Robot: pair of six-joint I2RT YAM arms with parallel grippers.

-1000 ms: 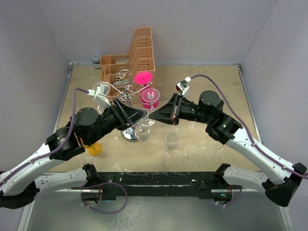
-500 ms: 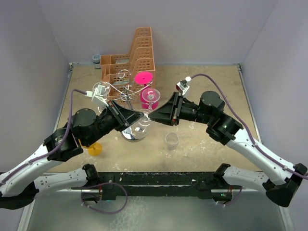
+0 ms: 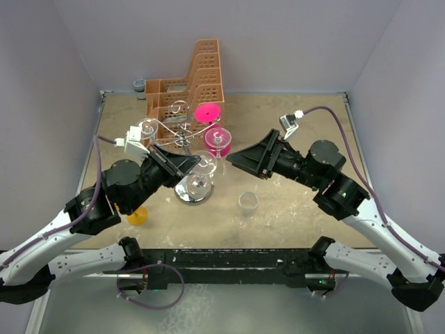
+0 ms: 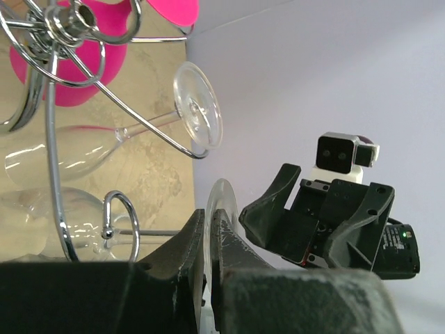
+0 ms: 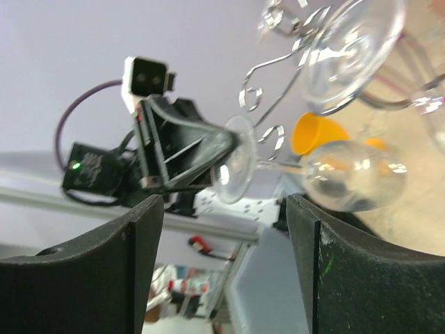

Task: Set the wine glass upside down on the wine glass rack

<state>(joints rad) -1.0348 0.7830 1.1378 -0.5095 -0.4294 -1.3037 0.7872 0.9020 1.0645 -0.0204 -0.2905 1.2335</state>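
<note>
The left gripper's (image 4: 208,220) jaws were clamped on the foot of the clear wine glass (image 5: 351,175), held upside down close against the wine glass rack (image 4: 78,14). The right gripper's (image 3: 235,156) jaws stood wide, apart from it. A pink glass (image 3: 217,141) and another clear glass (image 4: 198,111) hung in the rack.

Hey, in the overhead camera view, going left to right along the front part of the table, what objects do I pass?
First the orange cup → clear wine glass, held by the left gripper → small clear glass standing on its own.
</note>
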